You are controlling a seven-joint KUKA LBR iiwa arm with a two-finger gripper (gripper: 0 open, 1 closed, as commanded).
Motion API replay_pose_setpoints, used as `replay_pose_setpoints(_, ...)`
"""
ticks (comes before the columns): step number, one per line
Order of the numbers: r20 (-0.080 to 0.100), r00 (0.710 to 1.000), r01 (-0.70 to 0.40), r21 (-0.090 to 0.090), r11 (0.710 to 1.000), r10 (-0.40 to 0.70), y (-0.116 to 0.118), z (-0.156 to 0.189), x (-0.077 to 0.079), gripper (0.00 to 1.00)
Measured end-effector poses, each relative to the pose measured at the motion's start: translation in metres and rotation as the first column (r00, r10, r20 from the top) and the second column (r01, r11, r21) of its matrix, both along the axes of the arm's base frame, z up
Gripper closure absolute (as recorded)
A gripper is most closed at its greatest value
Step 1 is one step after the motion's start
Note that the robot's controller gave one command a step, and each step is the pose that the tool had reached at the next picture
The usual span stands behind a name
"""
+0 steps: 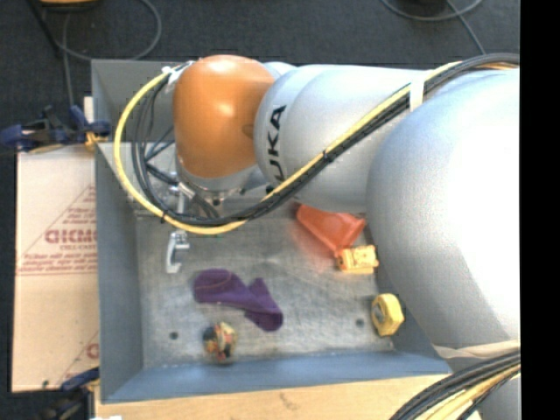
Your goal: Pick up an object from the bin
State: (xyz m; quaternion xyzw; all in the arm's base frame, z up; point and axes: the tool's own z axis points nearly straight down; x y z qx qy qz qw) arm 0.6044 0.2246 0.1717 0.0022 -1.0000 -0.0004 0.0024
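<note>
The gripper (pixel 178 252) is hanging down under the arm's orange cover (pixel 223 116), at the left side of the bin (pixel 118 322), a little above the middle of the frame. Only a small grey metal bit of it is showing, so I cannot tell whether it is spread apart or squeezed together. Nothing is showing in its grip.

The nearest thing is the purple cloth (pixel 236 294). It is lying on the bin floor just below and to the right of the gripper, close by but apart from it. Its long way is running from upper left to lower right. I think the gripper needs to go down-right to reach it.

A little speckled ball (pixel 220 341) is sitting below the cloth. An orange thing (pixel 328 226) and two yellow things (pixel 357 259) (pixel 387 313) are lying well apart, toward the right.
</note>
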Motion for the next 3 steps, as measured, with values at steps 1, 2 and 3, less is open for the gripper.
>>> replay_pose_setpoints(1, 0.004, 1.000, 0.002, 0.001, 1.000, -0.002, -0.001, 0.003, 0.001, 0.00)
replay_pose_setpoints(2, 0.014, 0.994, -0.106, 0.001, 0.994, 0.106, 0.000, -0.015, 0.003, 0.00)
replay_pose_setpoints(3, 0.007, 0.993, -0.120, 0.000, 0.993, 0.120, -0.007, -0.030, -0.045, 0.00)
